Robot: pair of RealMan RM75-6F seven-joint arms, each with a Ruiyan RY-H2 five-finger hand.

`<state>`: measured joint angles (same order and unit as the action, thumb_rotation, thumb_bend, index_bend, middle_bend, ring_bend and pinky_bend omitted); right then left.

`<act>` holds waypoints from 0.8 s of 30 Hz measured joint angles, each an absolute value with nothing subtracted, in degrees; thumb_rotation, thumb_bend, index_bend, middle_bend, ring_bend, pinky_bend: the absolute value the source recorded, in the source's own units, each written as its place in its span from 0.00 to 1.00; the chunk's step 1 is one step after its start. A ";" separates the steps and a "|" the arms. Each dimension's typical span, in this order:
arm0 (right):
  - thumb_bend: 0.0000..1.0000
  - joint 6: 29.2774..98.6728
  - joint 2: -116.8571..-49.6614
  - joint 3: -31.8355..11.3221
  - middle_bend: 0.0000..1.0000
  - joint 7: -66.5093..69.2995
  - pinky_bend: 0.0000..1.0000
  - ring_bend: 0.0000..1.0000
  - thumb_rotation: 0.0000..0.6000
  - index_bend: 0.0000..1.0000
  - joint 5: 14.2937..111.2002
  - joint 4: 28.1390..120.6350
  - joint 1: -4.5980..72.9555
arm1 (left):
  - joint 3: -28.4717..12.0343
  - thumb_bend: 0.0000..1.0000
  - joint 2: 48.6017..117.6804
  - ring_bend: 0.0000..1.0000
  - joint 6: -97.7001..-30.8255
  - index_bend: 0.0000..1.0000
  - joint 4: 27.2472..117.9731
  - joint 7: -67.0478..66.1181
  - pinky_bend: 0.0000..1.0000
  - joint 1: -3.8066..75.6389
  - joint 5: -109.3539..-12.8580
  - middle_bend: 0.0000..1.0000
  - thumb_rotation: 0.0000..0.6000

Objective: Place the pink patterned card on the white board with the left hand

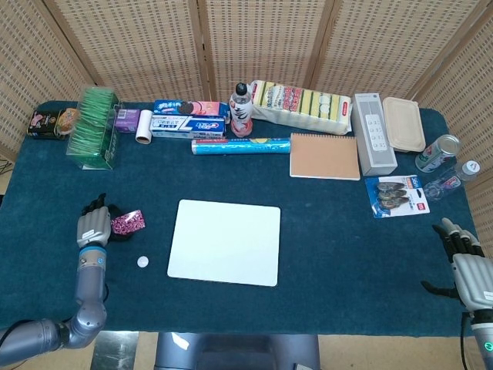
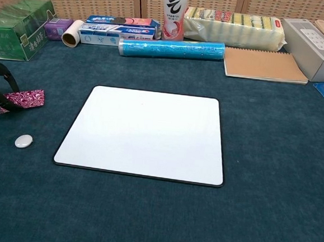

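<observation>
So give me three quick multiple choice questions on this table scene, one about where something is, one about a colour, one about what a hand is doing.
1. Where is the small white round button?
A. on the board
B. on the cloth left of the white board
C. beside the can

2. What colour is the long plastic-wrapped roll?
A. blue
B. red
C. black

3. What is the left hand doing?
A. resting open
B. pinching the pink patterned card
C. pressing the board

Answers: 1 B, it lies off the board's left edge. 2 A, its wrapper is blue. 3 B, fingers close on the card's edge.
</observation>
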<state>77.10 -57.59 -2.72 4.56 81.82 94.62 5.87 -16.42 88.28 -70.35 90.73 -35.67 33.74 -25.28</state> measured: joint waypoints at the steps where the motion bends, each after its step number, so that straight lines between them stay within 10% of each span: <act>1: 0.00 77.11 -57.58 -2.72 0.00 4.52 0.00 0.00 1.00 0.03 81.80 94.64 5.86 | -16.44 0.18 88.04 0.00 -70.45 0.41 91.09 -35.53 0.05 33.70 -25.59 0.00 1.00; 24: 0.00 76.12 -57.42 -2.92 0.00 4.29 0.00 0.00 1.00 0.03 80.68 94.72 6.17 | -13.49 0.17 88.79 0.00 -69.05 0.41 98.66 -43.44 0.05 41.43 -41.25 0.00 1.00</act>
